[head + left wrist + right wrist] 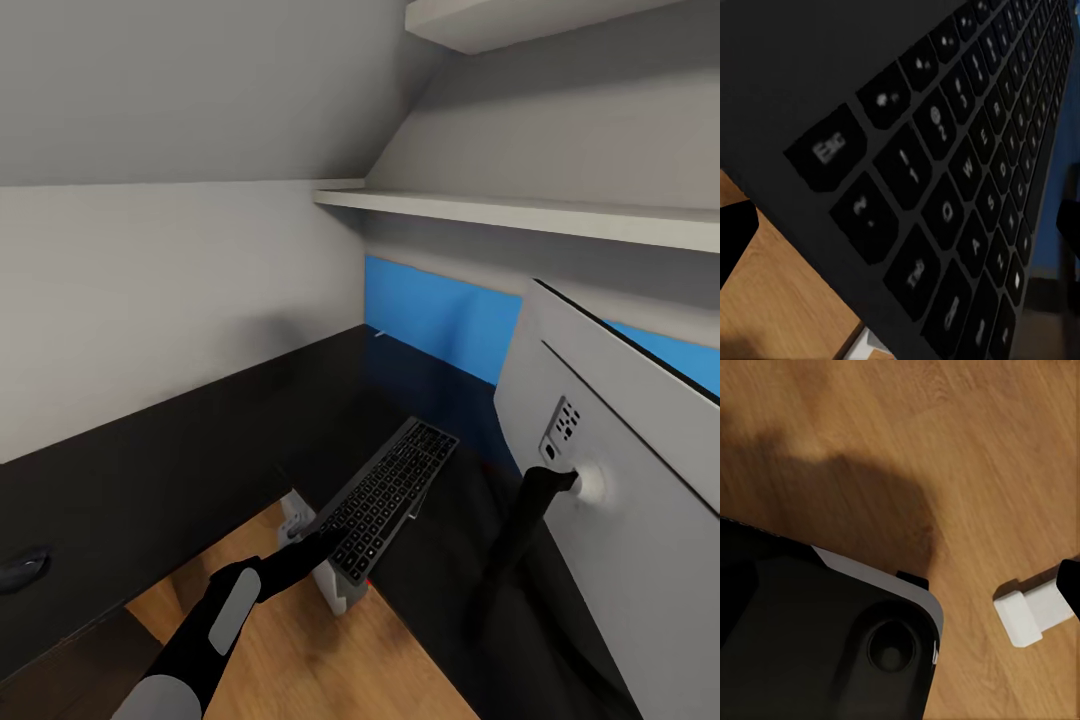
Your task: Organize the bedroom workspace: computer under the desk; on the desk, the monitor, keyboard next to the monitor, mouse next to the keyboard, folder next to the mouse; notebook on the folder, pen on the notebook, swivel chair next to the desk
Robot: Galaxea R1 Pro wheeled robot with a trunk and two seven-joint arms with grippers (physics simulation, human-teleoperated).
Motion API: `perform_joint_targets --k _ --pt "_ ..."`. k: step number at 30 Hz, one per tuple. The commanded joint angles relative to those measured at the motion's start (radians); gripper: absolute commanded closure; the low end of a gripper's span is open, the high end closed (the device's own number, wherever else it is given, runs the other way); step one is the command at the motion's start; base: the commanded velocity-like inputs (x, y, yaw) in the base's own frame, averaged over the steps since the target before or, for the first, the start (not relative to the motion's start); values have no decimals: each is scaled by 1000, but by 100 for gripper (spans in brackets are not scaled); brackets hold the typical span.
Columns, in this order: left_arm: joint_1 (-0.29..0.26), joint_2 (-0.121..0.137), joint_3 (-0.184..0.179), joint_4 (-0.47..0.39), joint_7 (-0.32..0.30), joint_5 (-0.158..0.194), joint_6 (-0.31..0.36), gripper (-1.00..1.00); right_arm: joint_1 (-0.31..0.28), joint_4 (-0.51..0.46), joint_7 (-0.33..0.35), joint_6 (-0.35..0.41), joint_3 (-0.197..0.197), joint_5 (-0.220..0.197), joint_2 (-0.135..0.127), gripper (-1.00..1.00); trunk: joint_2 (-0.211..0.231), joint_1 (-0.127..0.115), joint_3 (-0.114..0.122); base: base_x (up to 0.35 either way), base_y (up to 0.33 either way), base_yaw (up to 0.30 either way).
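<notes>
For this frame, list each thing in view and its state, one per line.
keyboard: tilted, near end over the desk edge at the left gripper
monitor: upright on the desk, back to camera
mouse: lying on the desk
left gripper: at the keyboard's end, grip unclear

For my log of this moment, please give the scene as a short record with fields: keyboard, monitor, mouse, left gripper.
keyboard: keyboard tilted, near end raised past the edge of the desk
monitor: monitor on the desk, light-grey back toward the camera
mouse: mouse on the desk, far from the keyboard
left gripper: left gripper at the keyboard's near end; grip unclear
</notes>
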Motion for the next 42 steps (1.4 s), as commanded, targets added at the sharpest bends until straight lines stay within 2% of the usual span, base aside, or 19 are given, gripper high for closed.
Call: perform_joint_targets --k 1,27,28,42 --pt "0 0 0 -1 0 5 6 -100 -1 2 -10 -3 8 5 0 -100 -1 0 -1 57 -33 0" --pt "0 0 1 -1 0 5 3 -100 -1 2 -10 -3 8 5 0 -100 -1 0 -1 7 -4 0" --pt "0 0 1 -1 0 5 2 100 -1 2 -10 -3 8 5 0 -100 -1 0 -1 0 0 0" --pt "0 3 1 -1 0 5 0 100 -1 2 -10 -3 8 5 1 -100 -1 0 -1 0 0 0"
